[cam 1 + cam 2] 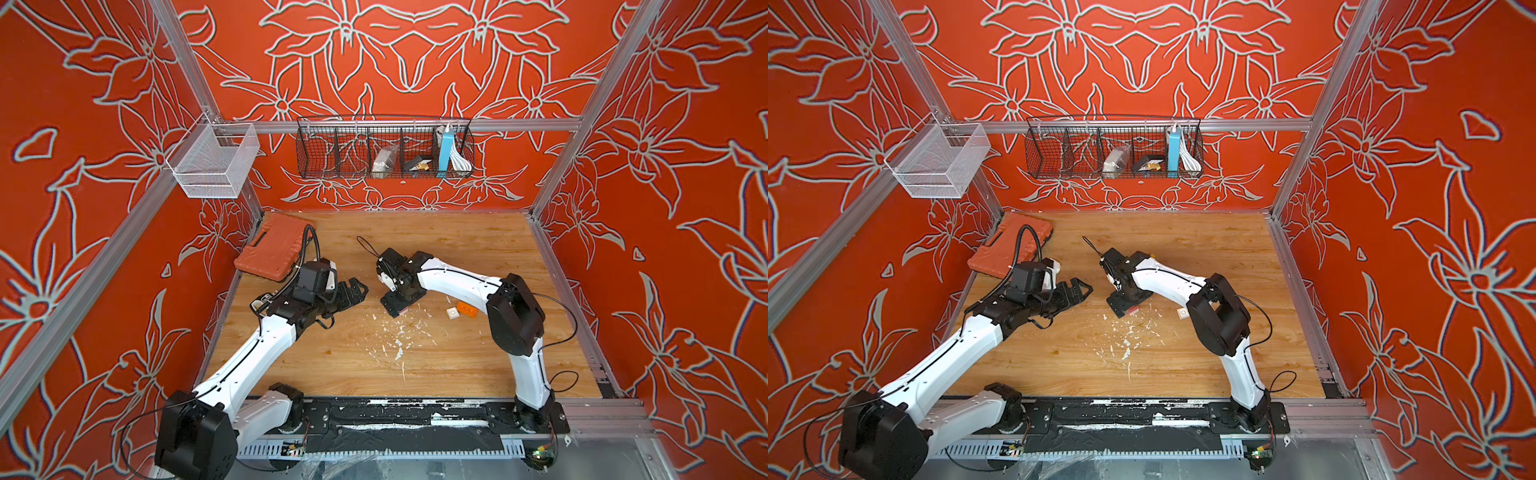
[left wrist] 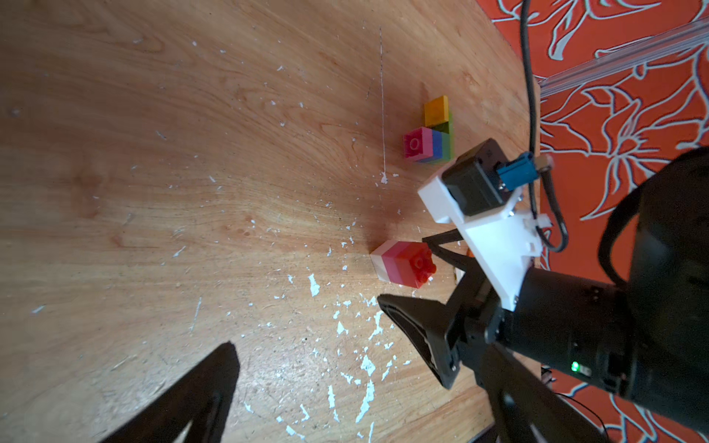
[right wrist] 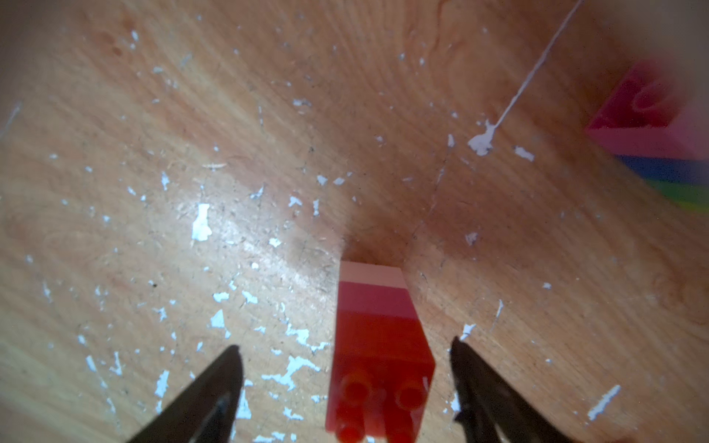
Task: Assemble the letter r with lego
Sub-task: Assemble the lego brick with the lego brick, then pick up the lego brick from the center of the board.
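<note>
right claw (image 3: 345, 349) spread wide around red-pink-white lego stack (image 3: 378, 326), seemingly not touching, left claw (image 1: 355, 293) wide, empty

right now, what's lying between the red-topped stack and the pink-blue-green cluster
No brick: just wooden table with small white flecks between the red-topped stack and the pink-blue-green cluster, clearest in the right wrist view.

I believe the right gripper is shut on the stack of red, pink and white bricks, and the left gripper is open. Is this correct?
One part is wrong: the right gripper is open, not shut on the stack. The right wrist view shows bare table between it and each finger. The left gripper is open.
</note>
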